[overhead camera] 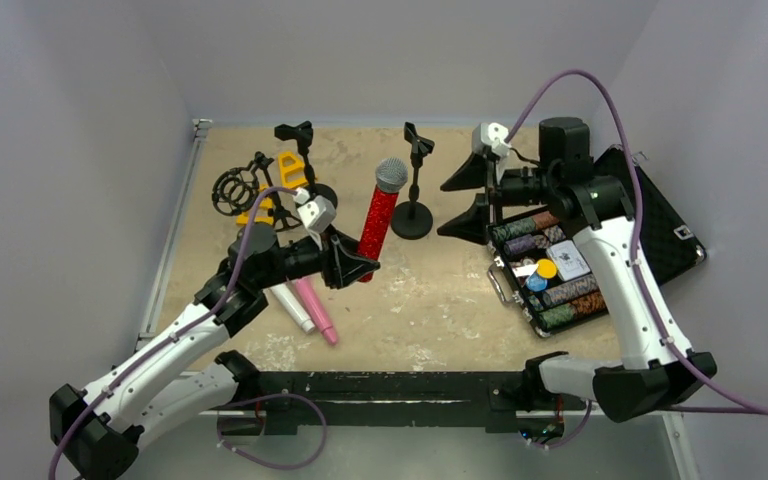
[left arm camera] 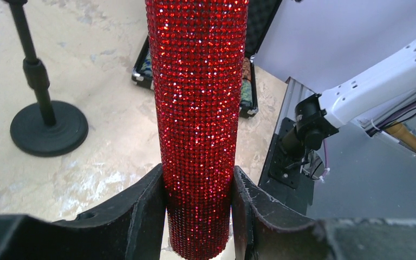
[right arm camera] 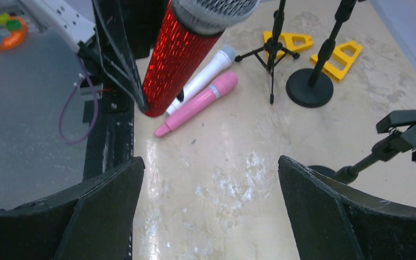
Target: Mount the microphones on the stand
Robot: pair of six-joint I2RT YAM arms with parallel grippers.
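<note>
**Top external view.** Glittery red stick microphone with silver mesh head (overhead camera: 378, 225): held near the table's middle, tilted, head up and away. Stands just beside the black round-based microphone stand (overhead camera: 413, 216) but not in its clip. Left gripper (overhead camera: 358, 264): clamped on the lower end of the red barrel, arm stretched forward and inward from the near-left base. White stick microphone (overhead camera: 291, 305) and pink stick microphone (overhead camera: 317, 314): flat on the table side by side under the left forearm, unattached. Right gripper (overhead camera: 468, 202): spread wide, holding nothing. Hovers right of the stand, beside the open case of poker chips (overhead camera: 550, 275), arm upright and bent at the elbow.

**Left wrist view.** Both black fingers (left arm camera: 146, 214) pressed against the sequinned barrel close to its butt, with most of its length overhanging above. Judged rigid, fairly light and top-heavy toward the head. Studded skin likely grippy yet bumpy, so apt to pivot in so low a hold. Better taken nearer mid-barrel or steadied by the second arm, leaving bare the section meant for the clip.

**Right wrist view.** Wide-apart fingers framing bare tabletop. Red microphone hanging at upper left, white and pink ones lying beyond it. Black stand clip at the right edge, empty.
</note>
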